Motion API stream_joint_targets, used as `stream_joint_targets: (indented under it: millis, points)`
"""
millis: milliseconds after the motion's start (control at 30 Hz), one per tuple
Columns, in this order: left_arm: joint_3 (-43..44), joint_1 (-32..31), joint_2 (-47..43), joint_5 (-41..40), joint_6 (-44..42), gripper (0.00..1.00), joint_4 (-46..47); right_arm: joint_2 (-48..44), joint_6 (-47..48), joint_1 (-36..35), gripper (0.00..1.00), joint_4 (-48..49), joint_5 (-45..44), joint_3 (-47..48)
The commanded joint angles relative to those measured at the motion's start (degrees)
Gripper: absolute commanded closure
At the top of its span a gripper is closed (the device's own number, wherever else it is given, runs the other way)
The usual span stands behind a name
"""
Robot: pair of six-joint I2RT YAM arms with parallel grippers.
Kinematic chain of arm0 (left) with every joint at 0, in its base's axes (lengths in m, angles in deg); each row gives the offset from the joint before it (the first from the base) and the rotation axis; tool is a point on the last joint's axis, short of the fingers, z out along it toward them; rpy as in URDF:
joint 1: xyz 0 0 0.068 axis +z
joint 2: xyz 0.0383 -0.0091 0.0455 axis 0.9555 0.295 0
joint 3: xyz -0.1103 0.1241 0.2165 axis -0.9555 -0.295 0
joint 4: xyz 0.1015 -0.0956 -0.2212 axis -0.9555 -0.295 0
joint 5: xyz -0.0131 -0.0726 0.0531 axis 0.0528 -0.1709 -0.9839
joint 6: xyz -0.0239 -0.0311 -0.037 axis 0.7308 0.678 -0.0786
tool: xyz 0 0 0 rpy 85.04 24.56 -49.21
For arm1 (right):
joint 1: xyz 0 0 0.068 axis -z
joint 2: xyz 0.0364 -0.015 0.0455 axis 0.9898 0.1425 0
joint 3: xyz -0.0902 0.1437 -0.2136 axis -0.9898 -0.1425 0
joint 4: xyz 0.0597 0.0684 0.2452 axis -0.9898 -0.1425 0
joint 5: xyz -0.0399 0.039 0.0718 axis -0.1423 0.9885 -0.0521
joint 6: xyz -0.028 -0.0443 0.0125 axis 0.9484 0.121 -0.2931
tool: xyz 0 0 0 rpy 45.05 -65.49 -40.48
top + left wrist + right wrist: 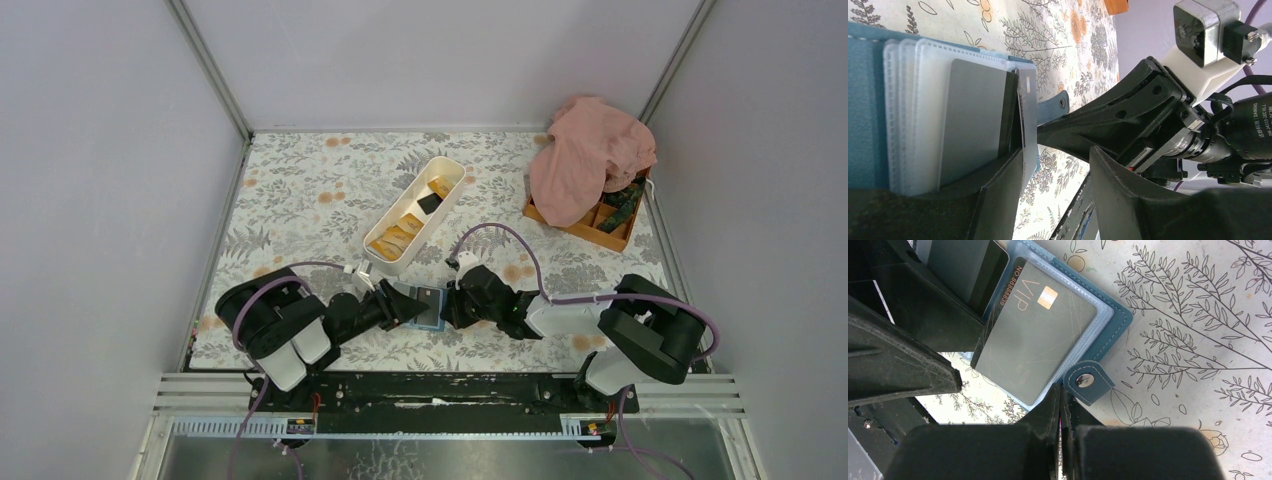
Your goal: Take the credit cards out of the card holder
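Observation:
The blue card holder (431, 303) lies open near the front of the table, between my two grippers. In the right wrist view a grey card (1038, 335) marked VIP sits in one clear sleeve. The left wrist view shows the holder's cover (868, 100), a grey card (975, 115) and a black card's edge (1010, 110) in the sleeves. My left gripper (1058, 155) is open, one finger (993, 200) lying against the sleeves. My right gripper (1060, 390) is shut, its tips at the holder's edge beside the snap tab (1087, 381).
A long white tray (448, 170) behind the holder has orange cards (395, 238) and a black card (430, 203) in it. An orange compartment box (600, 228) sits at the back right, partly under a pink cloth (590, 160). Grey walls close in three sides.

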Motion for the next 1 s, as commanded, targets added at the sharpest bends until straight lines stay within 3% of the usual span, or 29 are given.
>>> stream_joint_targets:
  millis: [0,967]
  points:
    - [-0.3,-0.5,2.1,4.1,0.9,0.43,9.4,3.0,0.0,-0.2,1.0,-2.0,1.2,-1.3]
    - [6.8,-2.7,11.1,8.6,-2.5,0.43,9.9,5.3,-0.1,-0.2,1.0,-0.2,4.1,1.1]
